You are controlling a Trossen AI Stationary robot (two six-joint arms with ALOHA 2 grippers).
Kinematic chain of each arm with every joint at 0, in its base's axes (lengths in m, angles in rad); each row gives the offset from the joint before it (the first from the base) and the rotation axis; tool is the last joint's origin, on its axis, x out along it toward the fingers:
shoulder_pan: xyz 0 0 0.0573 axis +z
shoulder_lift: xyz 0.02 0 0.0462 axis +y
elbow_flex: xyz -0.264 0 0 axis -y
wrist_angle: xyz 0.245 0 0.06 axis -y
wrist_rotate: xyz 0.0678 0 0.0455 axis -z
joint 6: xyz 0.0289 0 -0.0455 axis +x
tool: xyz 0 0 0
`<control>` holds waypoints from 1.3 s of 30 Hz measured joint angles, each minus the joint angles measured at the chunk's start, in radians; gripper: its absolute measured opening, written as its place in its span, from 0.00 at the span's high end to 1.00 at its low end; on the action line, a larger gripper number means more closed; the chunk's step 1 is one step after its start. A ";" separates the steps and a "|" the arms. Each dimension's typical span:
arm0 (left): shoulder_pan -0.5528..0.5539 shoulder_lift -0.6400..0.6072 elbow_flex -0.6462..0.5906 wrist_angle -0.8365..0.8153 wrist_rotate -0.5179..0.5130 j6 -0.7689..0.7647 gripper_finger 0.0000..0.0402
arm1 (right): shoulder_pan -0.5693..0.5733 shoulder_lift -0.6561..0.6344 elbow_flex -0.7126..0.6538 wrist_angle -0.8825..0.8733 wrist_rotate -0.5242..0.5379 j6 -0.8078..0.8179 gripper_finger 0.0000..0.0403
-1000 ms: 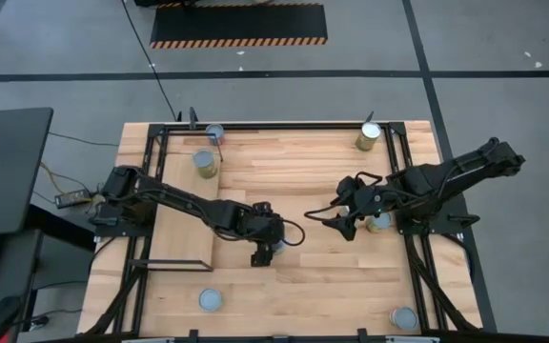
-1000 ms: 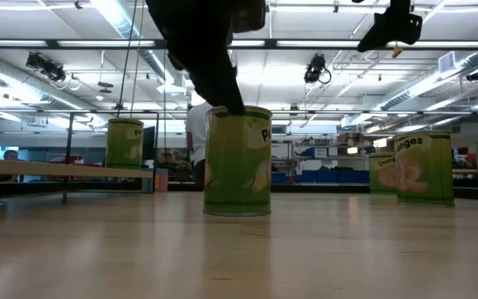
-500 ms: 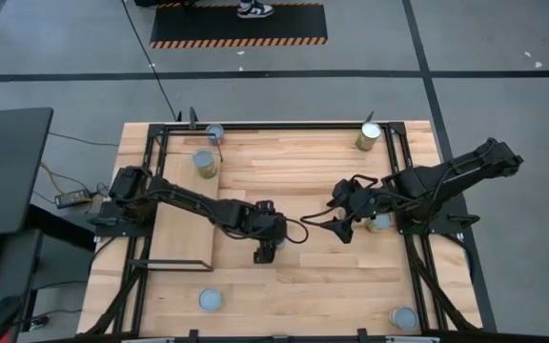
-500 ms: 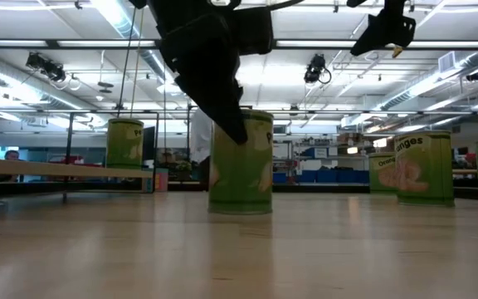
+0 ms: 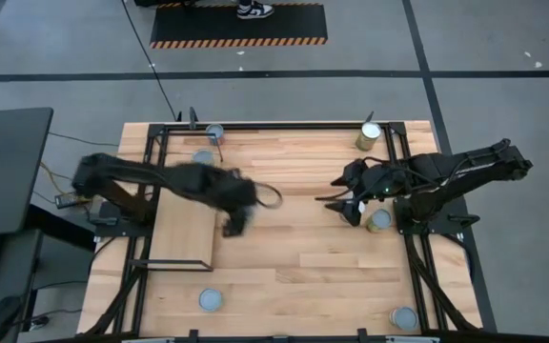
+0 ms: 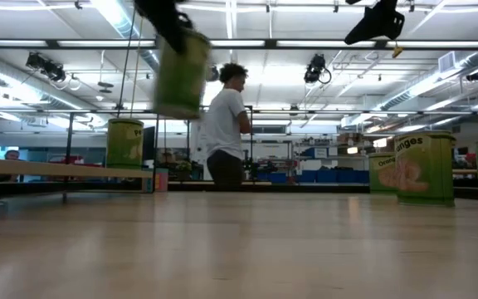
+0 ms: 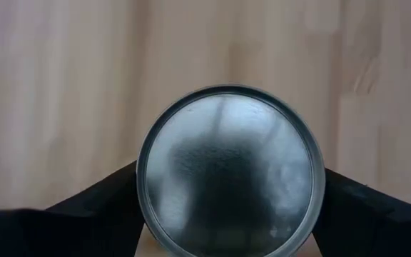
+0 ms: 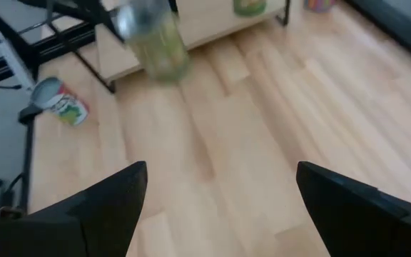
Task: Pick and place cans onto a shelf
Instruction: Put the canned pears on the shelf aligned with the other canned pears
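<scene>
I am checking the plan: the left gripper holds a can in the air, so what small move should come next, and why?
Probably carry the can on over the shelf before lowering: the left gripper grips it well above the table, at the shelf's edge.

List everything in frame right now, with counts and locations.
cans on the table: six, silver tops, olive or yellow sides; one far left, one far right, two right side, two near edge; one more on the shelf
held can: one, green side, off the table
shelf: one, pale board, black frame, table's left side
table: one, plank wood
mat: one, black with orange stripes, floor beyond table
desk: one, black, left of table
person: one, white top, room behind
left gripper: fingers closed on held can, by shelf's right edge
right gripper: fingers open, empty, above table's right half
</scene>
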 joint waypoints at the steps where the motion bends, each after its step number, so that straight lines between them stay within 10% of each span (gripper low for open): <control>1: 0.007 -0.043 0.003 -0.062 -0.010 -0.004 0.22 | -0.012 0.000 0.000 0.006 0.000 -0.014 0.09; 7: 0.084 -0.246 -0.001 -0.428 -0.100 -0.025 0.22 | -0.072 0.006 0.000 0.053 0.001 -0.044 0.09; 13: 0.232 -0.480 -0.192 -0.419 -0.161 0.074 0.22 | -0.108 0.025 0.000 0.118 0.035 -0.047 0.09; 28: 0.611 -0.705 -0.717 0.003 -0.093 0.525 0.22 | -0.127 0.076 0.000 0.273 0.053 0.033 0.09; 39: 0.787 -0.705 -0.790 0.165 0.055 0.680 0.20 | -0.124 0.081 0.000 0.273 0.053 0.091 0.09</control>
